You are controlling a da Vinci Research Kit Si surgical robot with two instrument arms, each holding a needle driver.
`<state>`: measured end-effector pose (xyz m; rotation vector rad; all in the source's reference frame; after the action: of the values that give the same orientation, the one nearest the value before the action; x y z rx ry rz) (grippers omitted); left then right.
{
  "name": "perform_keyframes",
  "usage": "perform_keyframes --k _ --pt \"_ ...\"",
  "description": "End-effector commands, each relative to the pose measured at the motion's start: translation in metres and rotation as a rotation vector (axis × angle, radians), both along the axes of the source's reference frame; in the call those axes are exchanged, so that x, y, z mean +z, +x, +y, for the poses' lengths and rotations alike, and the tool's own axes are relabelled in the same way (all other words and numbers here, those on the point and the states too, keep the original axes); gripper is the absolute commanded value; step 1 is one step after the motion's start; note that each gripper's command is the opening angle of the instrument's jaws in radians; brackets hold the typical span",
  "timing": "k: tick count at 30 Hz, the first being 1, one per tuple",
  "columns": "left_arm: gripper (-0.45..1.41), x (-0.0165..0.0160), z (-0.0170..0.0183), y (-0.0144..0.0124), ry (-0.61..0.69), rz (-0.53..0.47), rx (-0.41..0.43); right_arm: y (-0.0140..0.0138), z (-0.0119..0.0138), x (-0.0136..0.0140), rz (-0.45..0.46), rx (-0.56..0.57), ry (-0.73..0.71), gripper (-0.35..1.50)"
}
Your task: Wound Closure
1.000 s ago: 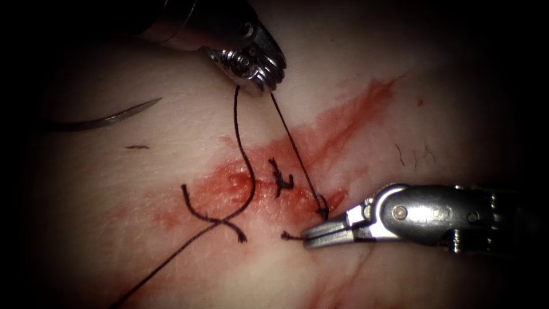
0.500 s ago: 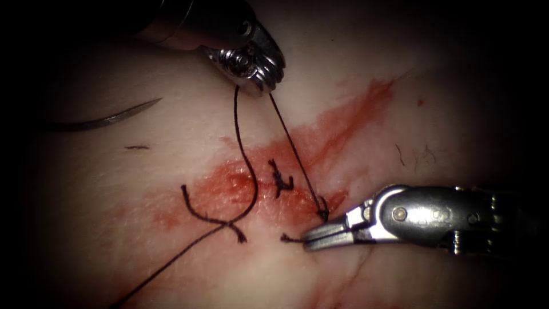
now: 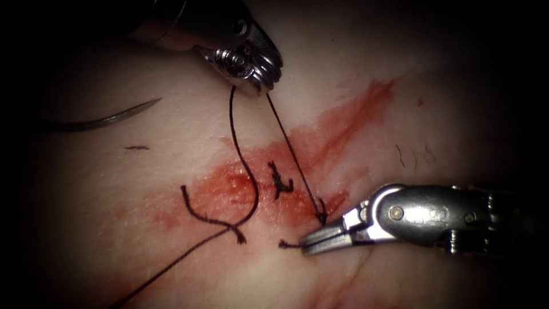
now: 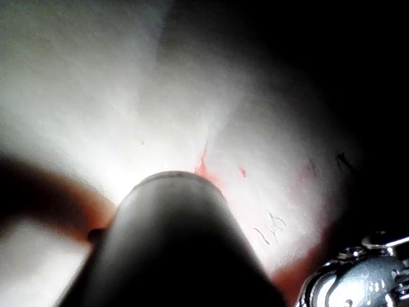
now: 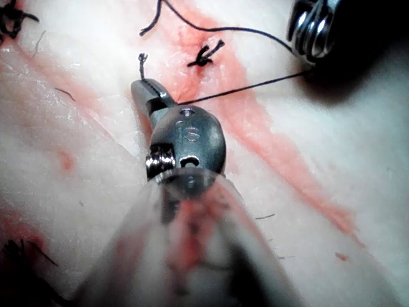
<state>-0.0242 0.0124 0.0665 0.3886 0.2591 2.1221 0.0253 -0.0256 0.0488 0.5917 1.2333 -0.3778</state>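
Tissue (image 3: 400,86) bears needle (image 3: 108,119), half in shadow; both tools' fingers clamp thread (image 3: 291,151).

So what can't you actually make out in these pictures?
- Needle: lies free on the tissue left of the cut; its far end fades into the dark edge of the endoscope view.
- Thread: its long tail is cut off by the endoscope view's bottom edge.
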Motion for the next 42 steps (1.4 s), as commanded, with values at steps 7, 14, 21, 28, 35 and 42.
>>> perform_keyframes --k 7,14,21,28,35,42 --pt "-0.45 -0.0039 -0.003 -0.0026 0.173 -0.245 0.065 -0.0013 0.0039 -0.0021 0.005 0.194 0.018 -0.35" --pt "0.71 -0.0081 -0.0094 -0.0042 0.287 -0.505 0.108 -0.0032 0.0056 -0.0038 0.042 0.384 0.007 0.39" --pt "0.99 -0.0112 -0.0074 -0.0036 0.274 -0.554 0.207 -0.0036 0.0071 -0.005 0.1 0.594 0.055 1.28" --pt "-0.45 -0.0137 -0.0067 -0.0027 0.225 -0.611 0.178 -0.0047 0.0096 -0.0073 0.164 0.634 0.122 1.23" --pt "-0.45 -0.015 -0.0054 -0.0029 0.239 -0.64 0.148 -0.0049 0.0107 -0.0083 0.15 0.735 0.122 0.79" --pt "-0.45 -0.0157 -0.005 -0.0037 0.233 -0.657 0.162 -0.0052 0.0122 -0.0072 -0.039 1.242 0.265 1.33"
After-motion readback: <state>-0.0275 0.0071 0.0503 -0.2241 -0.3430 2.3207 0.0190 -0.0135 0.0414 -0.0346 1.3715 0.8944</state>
